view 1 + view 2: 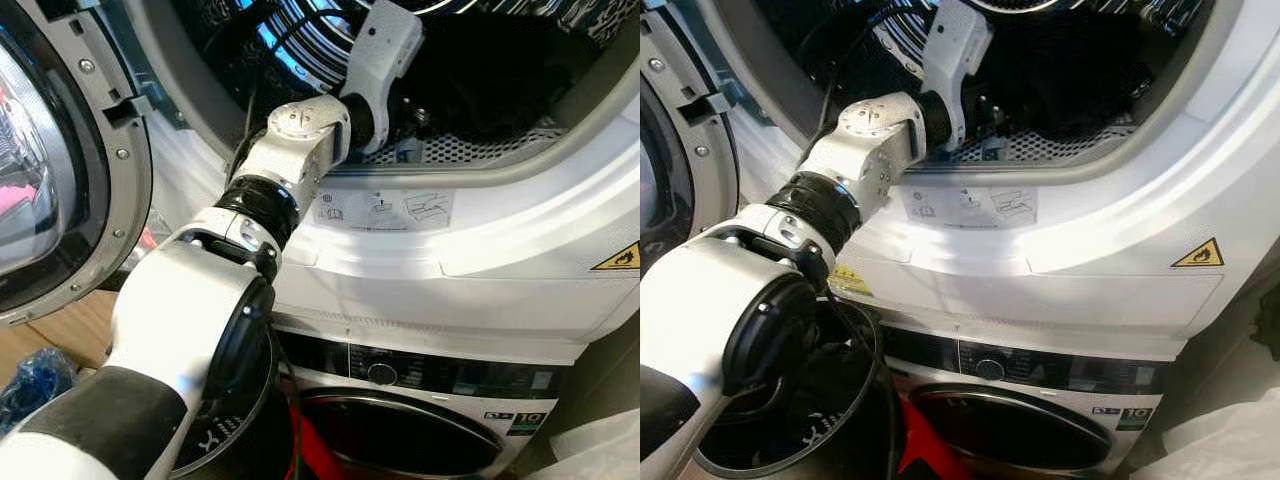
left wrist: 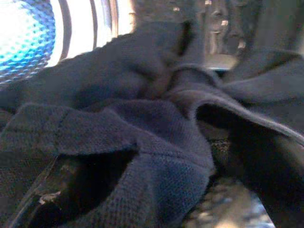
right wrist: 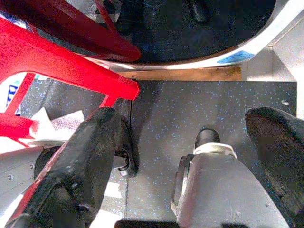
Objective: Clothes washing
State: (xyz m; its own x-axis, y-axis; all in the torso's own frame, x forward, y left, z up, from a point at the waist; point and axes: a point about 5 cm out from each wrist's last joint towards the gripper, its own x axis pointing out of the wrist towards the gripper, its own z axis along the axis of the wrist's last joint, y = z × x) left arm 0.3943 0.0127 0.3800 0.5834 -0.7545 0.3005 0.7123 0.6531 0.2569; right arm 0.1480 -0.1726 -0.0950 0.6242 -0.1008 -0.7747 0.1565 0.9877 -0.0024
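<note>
Upper machine: white front, stacked on a second unit; round opening at 12 o'clock, drum inside perforated and lit blue at the back.

Lower machine: dark glass door, control strip with a dial.

Door: grey-ringed, swung open at 9 o'clock.

Left arm: silver, rising from 7 o'clock over the sill into the drum. Left gripper buried in cloth; whether its fingers are spread or pinching, I cannot tell.

Clothes: dark knit heap on the drum floor, folded and bunched against the wrist camera.

Right gripper: idle, pointing at the speckled floor, fingers spread wide with nothing between them. Red frame beside it.

Basket: dark, round, at 7 o'clock below the arm.

Risks, as judgement:
- Knit may snag on a finger or the sill, so a pull drags the whole heap or spills a piece past the basket.
- Forearm sits close to the opening's rim; a wide swing could knock it.
- A blind grasp in dark cloth may close on nothing.

Writing:
- Yellow warning triangle, flame sign.
- Pictogram sticker under the sill; text too small.
- "10" badge on the lower unit.
- Yellow label; unreadable.
</note>
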